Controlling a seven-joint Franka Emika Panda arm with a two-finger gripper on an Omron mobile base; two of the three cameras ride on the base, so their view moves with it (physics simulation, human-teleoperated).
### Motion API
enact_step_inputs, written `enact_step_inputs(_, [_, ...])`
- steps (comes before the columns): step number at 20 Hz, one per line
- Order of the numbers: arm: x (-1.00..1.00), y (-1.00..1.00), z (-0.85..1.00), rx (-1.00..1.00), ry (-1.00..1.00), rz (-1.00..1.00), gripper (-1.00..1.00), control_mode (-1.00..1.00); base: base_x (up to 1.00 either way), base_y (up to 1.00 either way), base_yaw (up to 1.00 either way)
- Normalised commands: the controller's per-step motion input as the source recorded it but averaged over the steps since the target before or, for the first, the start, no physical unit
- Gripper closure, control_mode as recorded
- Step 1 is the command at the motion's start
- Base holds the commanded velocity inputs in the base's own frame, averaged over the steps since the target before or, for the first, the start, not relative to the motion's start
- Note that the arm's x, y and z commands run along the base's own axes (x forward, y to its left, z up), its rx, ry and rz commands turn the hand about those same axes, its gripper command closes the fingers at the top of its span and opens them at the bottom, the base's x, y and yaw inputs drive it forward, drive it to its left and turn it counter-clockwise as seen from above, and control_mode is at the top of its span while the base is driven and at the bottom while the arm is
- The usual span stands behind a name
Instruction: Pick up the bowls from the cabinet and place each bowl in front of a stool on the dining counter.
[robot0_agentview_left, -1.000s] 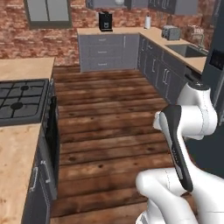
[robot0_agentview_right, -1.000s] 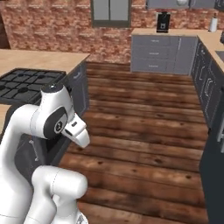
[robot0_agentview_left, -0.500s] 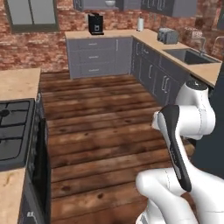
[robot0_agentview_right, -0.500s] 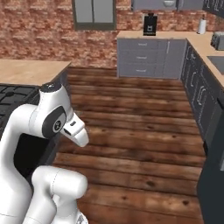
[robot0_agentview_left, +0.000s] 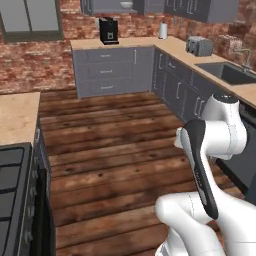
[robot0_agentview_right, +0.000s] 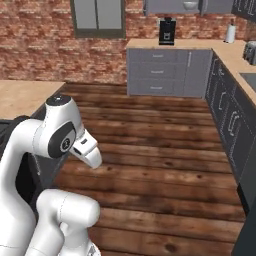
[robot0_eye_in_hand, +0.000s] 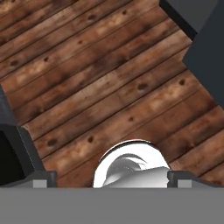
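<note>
A pale bowl (robot0_agentview_left: 126, 5) sits on the shelf of the grey wall cabinet (robot0_agentview_left: 105, 7) at the far wall, above the coffee machine; the right base view shows the same bowl (robot0_agentview_right: 190, 5) in the cabinet (robot0_agentview_right: 165, 6). The dining counter (robot0_agentview_left: 17, 115) with its black cooktop (robot0_agentview_left: 10, 185) lies at the left edge, and its wooden top (robot0_agentview_right: 25, 95) shows in the right base view. My arm is folded close to the base, far from the cabinet. In the hand view my gripper (robot0_eye_in_hand: 111, 179) points down at the wooden floor, open, with nothing between its fingertips (robot0_eye_in_hand: 43, 177).
A black coffee machine (robot0_agentview_left: 107, 31), a paper towel roll (robot0_agentview_left: 162, 30), a toaster (robot0_agentview_left: 198, 46) and a sink (robot0_agentview_left: 227, 72) stand on the grey L-shaped counter run at the back and right. Wooden floor stretches between it and the island.
The whole picture has shifted: the base has moved, bringing the back counter and wall cabinet nearer and sliding the cooktop off to the left. The arm keeps its folded pose, gripper open.
</note>
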Motion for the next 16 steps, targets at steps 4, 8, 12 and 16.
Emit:
enact_step_inputs(4, [0.0, 0.0, 0.0, 0.0, 0.0, 0.0, -1.0, 1.0, 1.0, -0.05, 0.1])
enact_step_inputs(8, [0.0, 0.0, 0.0, 0.0, 0.0, 0.0, -1.0, 1.0, 1.0, -0.32, 0.17])
enact_step_inputs(12, [0.0, 0.0, 0.0, 0.0, 0.0, 0.0, -1.0, 1.0, 1.0, -0.35, 0.08])
enact_step_inputs(16, [0.0, 0.0, 0.0, 0.0, 0.0, 0.0, -1.0, 1.0, 1.0, -0.41, -0.08])
